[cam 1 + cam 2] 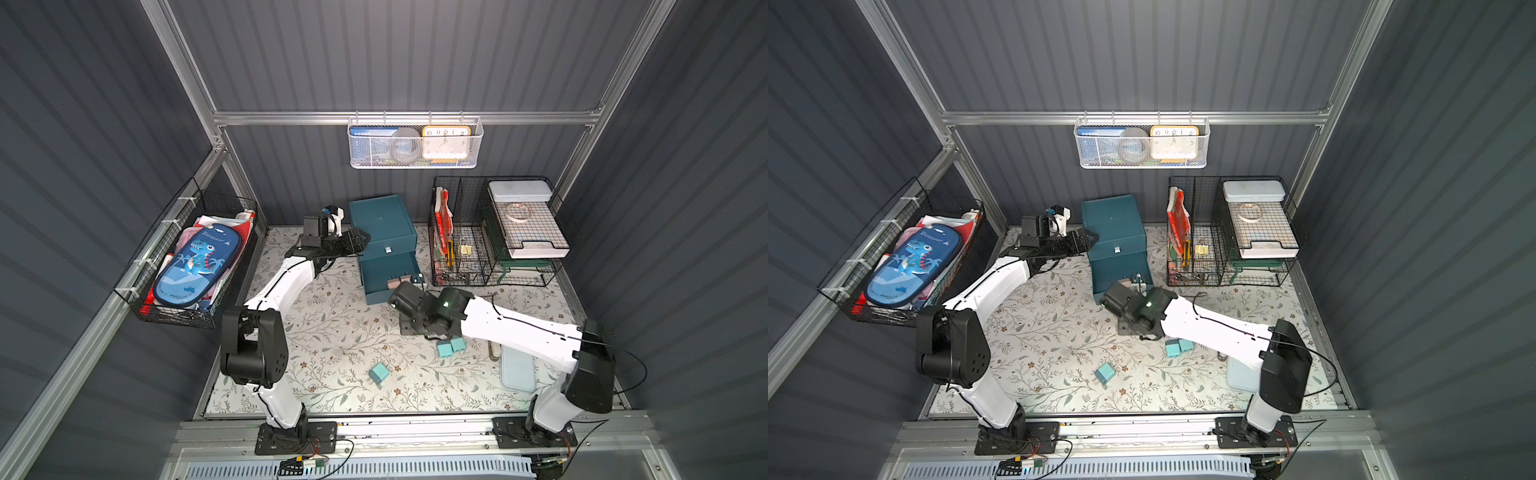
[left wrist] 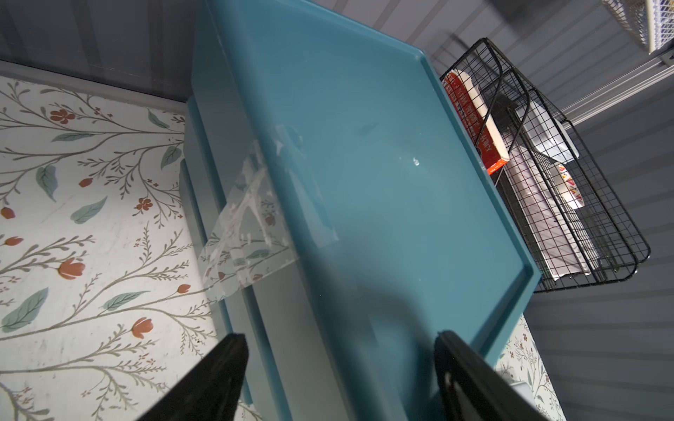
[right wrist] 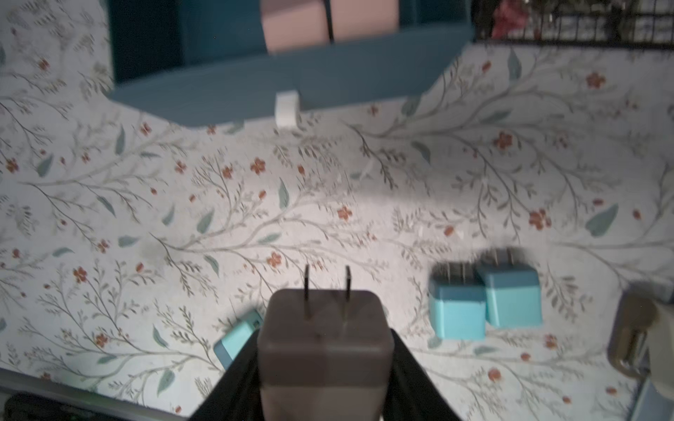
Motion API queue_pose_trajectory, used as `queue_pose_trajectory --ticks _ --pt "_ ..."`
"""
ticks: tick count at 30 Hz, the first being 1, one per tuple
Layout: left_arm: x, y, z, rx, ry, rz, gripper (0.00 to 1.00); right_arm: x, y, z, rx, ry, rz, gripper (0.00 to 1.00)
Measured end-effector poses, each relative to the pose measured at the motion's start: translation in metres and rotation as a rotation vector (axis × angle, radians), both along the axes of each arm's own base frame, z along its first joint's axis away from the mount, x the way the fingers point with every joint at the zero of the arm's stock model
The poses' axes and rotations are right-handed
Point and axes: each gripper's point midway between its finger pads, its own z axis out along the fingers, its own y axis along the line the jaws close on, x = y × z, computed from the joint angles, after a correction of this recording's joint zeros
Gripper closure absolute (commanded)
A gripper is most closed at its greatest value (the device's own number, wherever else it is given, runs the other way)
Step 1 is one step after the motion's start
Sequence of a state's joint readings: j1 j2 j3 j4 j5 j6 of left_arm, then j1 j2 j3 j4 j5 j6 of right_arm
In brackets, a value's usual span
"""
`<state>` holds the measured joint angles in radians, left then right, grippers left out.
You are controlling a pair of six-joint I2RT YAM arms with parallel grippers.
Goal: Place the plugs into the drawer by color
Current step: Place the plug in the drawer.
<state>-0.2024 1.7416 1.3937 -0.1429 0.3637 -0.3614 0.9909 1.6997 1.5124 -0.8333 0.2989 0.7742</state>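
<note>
Small rounded plastic plug (image 3: 324,328) (pink, probably; shaded) is pinched in right claw (image 3: 325,368), held above floral surface (image 3: 328,204), short of the open drawer (image 1: 380,272) of the dark teal plastic cabinet (image 1: 380,220). Front wall (image 3: 237,98) could be clipped on approach, or plug dropped outside. Left claw (image 2: 339,337) is spread astride cabinet edge.

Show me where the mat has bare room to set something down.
Bare: the wide patch between left arm, drawer cabinet and lone plug; the front strip past that plug. Crowded: before the open drawer, where the right gripper holds a pink plug, and around the plug pair.
</note>
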Motion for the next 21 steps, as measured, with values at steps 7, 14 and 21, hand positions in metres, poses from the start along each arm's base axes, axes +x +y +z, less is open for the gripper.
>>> queue_pose_trajectory --ticks 7,14,21 --pt "-0.001 -0.001 0.000 -0.003 0.000 -0.006 0.21 0.085 0.037 0.030 0.014 -0.117 0.075 0.68" --pt "-0.001 -0.004 0.003 -0.011 -0.008 -0.017 0.30 0.118 0.062 0.016 0.013 -0.124 0.132 0.67" --pt "-0.001 -0.004 0.003 -0.012 -0.009 -0.017 0.30 0.122 0.081 -0.010 0.017 -0.084 0.177 0.64"
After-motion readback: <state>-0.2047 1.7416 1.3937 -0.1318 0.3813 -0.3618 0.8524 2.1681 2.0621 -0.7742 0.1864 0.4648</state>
